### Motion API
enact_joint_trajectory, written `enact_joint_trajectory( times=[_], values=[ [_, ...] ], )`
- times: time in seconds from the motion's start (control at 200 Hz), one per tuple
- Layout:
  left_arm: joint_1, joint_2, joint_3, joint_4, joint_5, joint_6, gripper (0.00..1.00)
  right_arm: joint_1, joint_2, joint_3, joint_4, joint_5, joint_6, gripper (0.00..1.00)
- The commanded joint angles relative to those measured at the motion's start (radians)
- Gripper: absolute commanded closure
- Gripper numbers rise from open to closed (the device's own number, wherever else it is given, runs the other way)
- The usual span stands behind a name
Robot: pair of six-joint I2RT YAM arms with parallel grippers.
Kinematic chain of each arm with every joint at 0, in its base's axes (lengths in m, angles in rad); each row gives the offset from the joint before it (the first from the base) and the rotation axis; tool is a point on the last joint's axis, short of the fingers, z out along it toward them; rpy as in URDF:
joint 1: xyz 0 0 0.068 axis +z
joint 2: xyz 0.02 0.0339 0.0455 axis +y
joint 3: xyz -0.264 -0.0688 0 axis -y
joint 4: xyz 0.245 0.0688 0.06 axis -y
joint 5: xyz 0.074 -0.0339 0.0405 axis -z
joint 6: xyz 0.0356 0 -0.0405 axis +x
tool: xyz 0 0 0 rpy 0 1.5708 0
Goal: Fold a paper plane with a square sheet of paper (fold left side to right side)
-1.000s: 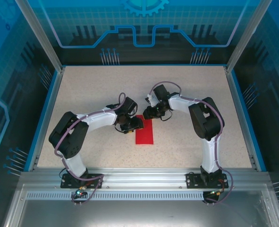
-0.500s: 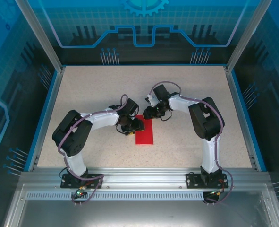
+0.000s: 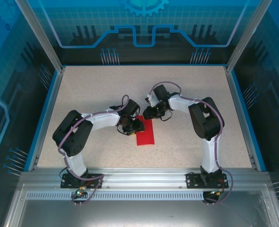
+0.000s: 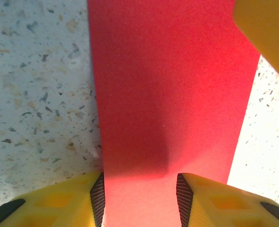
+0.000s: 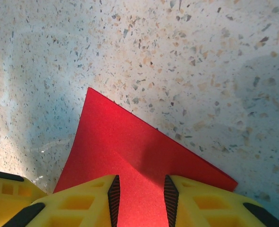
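1. You have the square sheet of paper (image 3: 146, 135) lying flat near the middle of the counter (image 3: 92, 90), between the two arms. From above it reads as a narrow upright red rectangle, not a square, so I judge the left-to-right fold to be made already.
2. Only the red face shows in all three views. No yellow reverse is visible, and no slanted nose folds or wing creases.
3. Your left pincer (image 4: 139, 201) is low over the left side of the strip. Its jaws stand apart, and the red strip runs flat between and beneath the two pads. The paper is not pinched edge-on. Whether the fingers press it onto the counter, you cannot tell from here.
4. A yellow part (image 4: 264, 33) sits over the strip's far right corner in the left wrist view. It is probably a finger of the other arm, but that is not certain.
5. Your right pincer (image 5: 139, 201) is at the far end of the strip. Its jaws are a little apart, with the red paper lying flat on the counter between the pads and nothing clamped.
6. By my judgement you are early in the task, with one fold down. The pointed nose, the further lengthwise folds and the wings are all left to do.
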Motion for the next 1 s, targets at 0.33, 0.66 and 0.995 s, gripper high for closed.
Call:
enact_joint_trajectory(
  times=[0.33, 0.66, 0.995],
  values=[
    [-0.004, -0.067, -0.029, -0.022, -0.019, -0.015, 0.58, -0.012, 0.038, -0.020, -0.026, -0.010, -0.015, 0.65],
    [-0.004, -0.075, -0.043, -0.022, -0.035, -0.031, 0.73, -0.012, 0.033, -0.019, -0.020, -0.010, -0.018, 0.64],
    [-0.005, -0.080, -0.059, -0.025, -0.051, -0.057, 0.93, -0.032, -0.070, -0.049, 0.029, -0.023, -0.026, 0.55]
  ],
)
